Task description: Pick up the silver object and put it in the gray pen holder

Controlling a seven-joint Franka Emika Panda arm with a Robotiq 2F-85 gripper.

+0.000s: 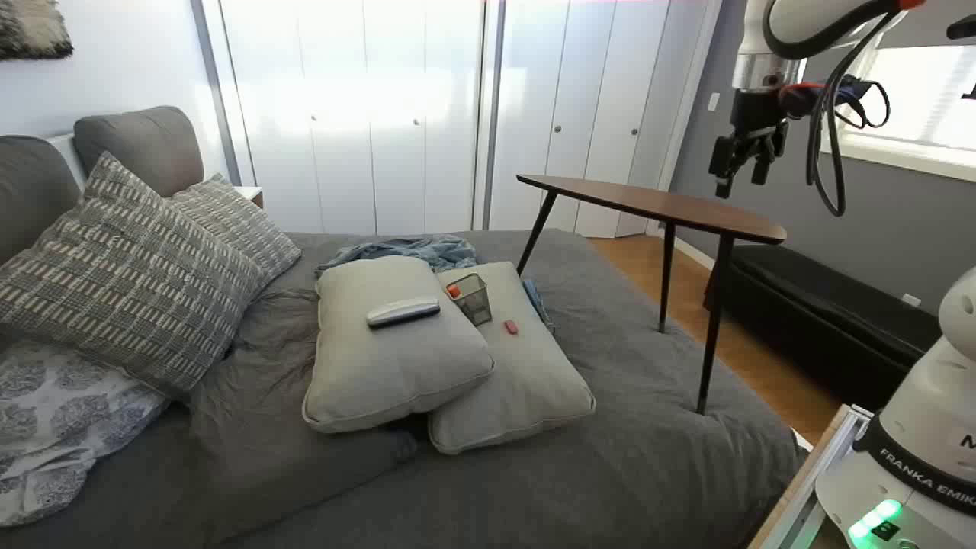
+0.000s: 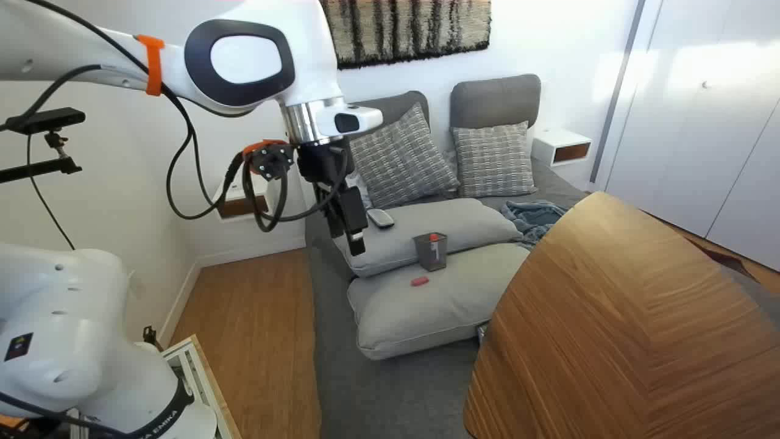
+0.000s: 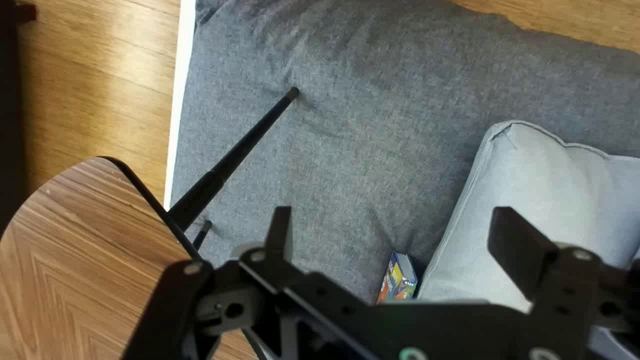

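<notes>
The silver object point(image 1: 402, 311) is a slim rounded bar with a dark side, lying on the upper beige pillow. It also shows end-on in an exterior view point(image 2: 381, 218). The gray pen holder point(image 1: 477, 306) is a small mesh cup beside that pillow, on the lower pillow, and shows too in an exterior view point(image 2: 430, 261). A white item with an orange cap stands in it. My gripper point(image 1: 742, 181) is open and empty, high in the air, apart from both. Its spread fingers frame bedspread and pillow in the wrist view point(image 3: 392, 222), where neither task object shows.
A wooden three-legged table point(image 1: 648, 204) stands on the bed, close to the gripper; it shows in the wrist view point(image 3: 90, 240). A small red item point(image 1: 511, 327) lies on the lower pillow point(image 1: 518, 389). A colourful box point(image 3: 398, 280) lies by a pillow's edge.
</notes>
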